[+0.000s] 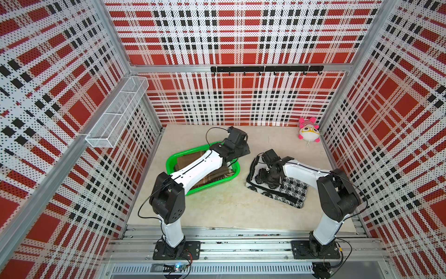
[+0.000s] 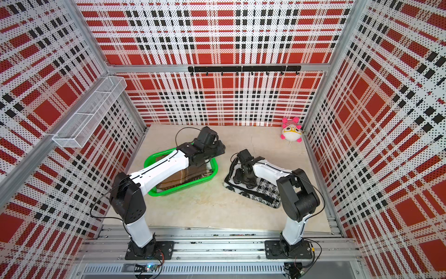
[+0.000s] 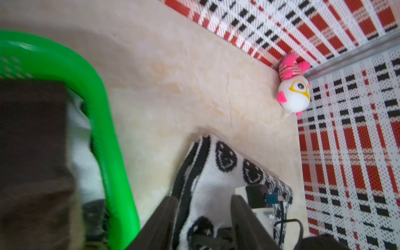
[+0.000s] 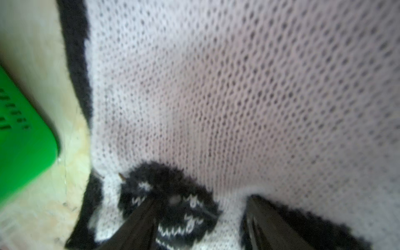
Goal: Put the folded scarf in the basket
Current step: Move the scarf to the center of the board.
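The green basket (image 1: 169,160), left on the desk (image 1: 241,207), holds a folded brown scarf (image 1: 212,180); the left fingers (image 3: 161,223) hang wide and empty over its far corner. Beside it, the right fingers (image 4: 138,225) press into a black-and-white scarf (image 1: 287,193); whether they grip it, I cannot tell.

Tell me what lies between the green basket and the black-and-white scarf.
Nothing but a bare strip of table separates the basket from the scarf, clearest in the left wrist view.

Front clear, middle crowded

Bare worktop (image 1: 229,207) lies open along the front. Only a narrow gap separates the basket (image 1: 170,160) from the patterned scarf (image 1: 289,193). The left arm (image 1: 200,166) spans the basket, and a plush toy (image 1: 309,132) occupies the far right corner.
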